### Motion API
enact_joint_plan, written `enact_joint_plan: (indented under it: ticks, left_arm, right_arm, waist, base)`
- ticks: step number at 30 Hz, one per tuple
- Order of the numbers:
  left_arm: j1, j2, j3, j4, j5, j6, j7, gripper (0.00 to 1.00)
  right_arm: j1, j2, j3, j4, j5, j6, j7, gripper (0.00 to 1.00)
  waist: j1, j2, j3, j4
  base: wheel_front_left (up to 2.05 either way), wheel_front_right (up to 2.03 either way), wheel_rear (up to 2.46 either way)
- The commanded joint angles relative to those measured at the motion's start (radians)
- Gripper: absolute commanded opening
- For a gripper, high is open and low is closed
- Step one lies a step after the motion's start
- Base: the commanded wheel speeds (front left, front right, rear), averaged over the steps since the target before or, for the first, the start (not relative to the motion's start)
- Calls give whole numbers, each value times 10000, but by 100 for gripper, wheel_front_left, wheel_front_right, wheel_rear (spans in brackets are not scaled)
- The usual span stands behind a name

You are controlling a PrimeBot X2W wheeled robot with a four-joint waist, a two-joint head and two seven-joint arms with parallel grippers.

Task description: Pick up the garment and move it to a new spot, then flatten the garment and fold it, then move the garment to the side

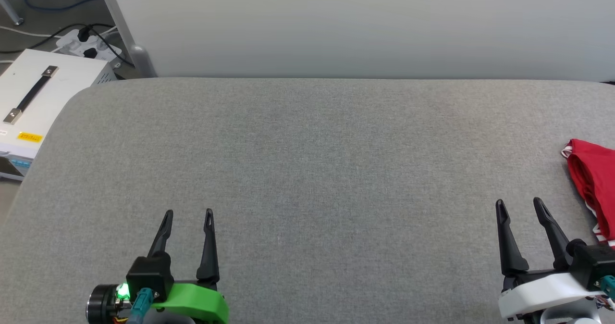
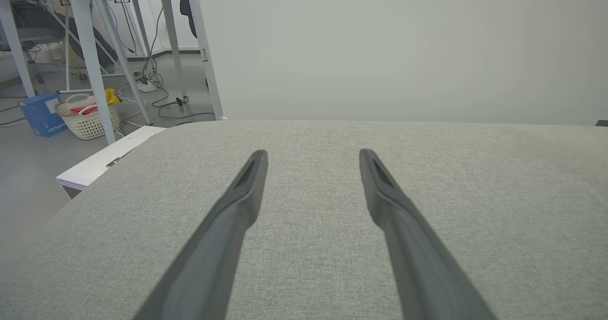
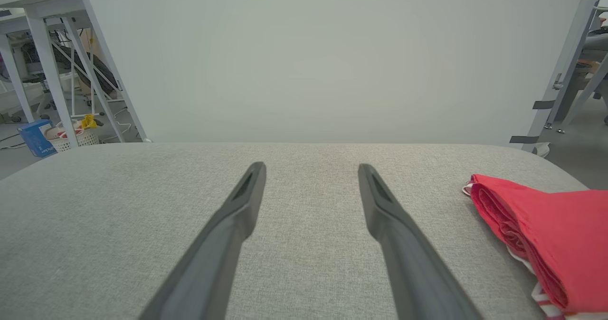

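The garment (image 1: pixel 595 180) is a red folded bundle with red-and-white trim, lying at the right edge of the grey padded table (image 1: pixel 307 170); in the right wrist view the garment (image 3: pixel 546 234) sits to the right of my fingers. My right gripper (image 1: pixel 519 205) stands open just left of it, apart from the cloth, nothing between its fingers. At the lower left my left gripper (image 1: pixel 188 214) is open and empty over bare table, as the left gripper (image 2: pixel 312 155) in its own wrist view confirms. The right gripper (image 3: pixel 311 168) points toward the far wall.
A white partition (image 1: pixel 360 26) runs behind the table's far edge. A white case with a black handle (image 1: pixel 33 93) and a power strip (image 1: pixel 89 45) lie off the table's left corner. A laundry basket (image 2: pixel 88 118) and table legs stand on the floor beyond.
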Motion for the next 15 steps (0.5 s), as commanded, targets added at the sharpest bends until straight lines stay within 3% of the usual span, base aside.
enact_joint_plan:
  ticks: [1,8,9,15]
  left_arm:
    - [158,-52,-9,-36,-39,-25,-59,100]
    - [175,-63,-20,-85,-76,-78,-59,100]
    - [65,-19,-27,-52,-71,-38,0,0]
    - [52,-18,-28,-48,-54,-30,64,0]
  right_arm:
    - [132,22,-37,-90,-87,-7,-58,100]
    - [180,9,-49,-76,-77,-7,-58,100]
    - [82,10,-29,-23,-23,0,2,0]
    - [70,21,-19,-29,-57,0,58,0]
  waist:
    - [1,0,-21,-25]
    - [1,0,17,-62]
    - [1,0,16,-62]
    - [1,0,10,-67]
  base:
    - [0,0,0]
    - [0,0,0]
    - [0,0,0]
    - [0,0,0]
